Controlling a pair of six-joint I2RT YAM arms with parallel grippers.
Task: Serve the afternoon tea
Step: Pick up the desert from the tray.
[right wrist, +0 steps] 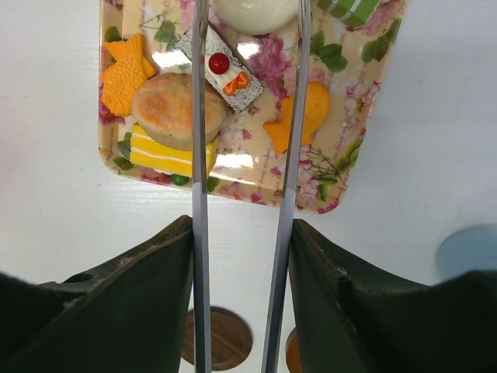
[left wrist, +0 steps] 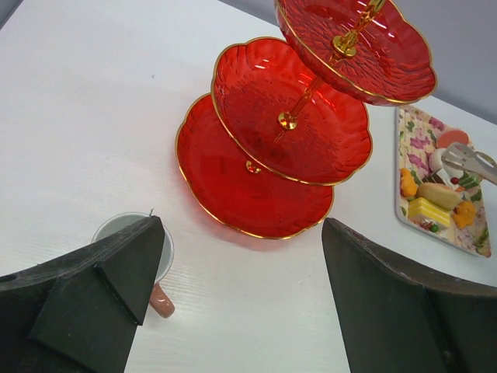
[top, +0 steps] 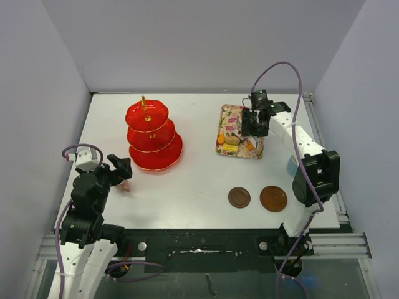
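brown saucers (top: 239, 197) lie nearest, side by side. left gripper (top: 121, 169) stands wide apart, holding nothing, at the pink cup (top: 126, 185), near the red three-tier stand (top: 153, 134). light-blue cup (top: 292, 166) sits right. farthest, right gripper (top: 254, 123) clamps metal tongs (right wrist: 200, 155) over cakes (right wrist: 177, 109) on the floral tray (top: 229, 115).

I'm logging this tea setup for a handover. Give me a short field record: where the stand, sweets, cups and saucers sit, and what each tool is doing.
left tool: open, holding nothing
right tool: gripping tongs above the floral tray
stand: red, three tiers, left of tray, no sweets on it
sweets: on the tray
saucers: two, near edge, nothing on them
pink cup: on table, just below left tool
blue cup: on table, right of saucers
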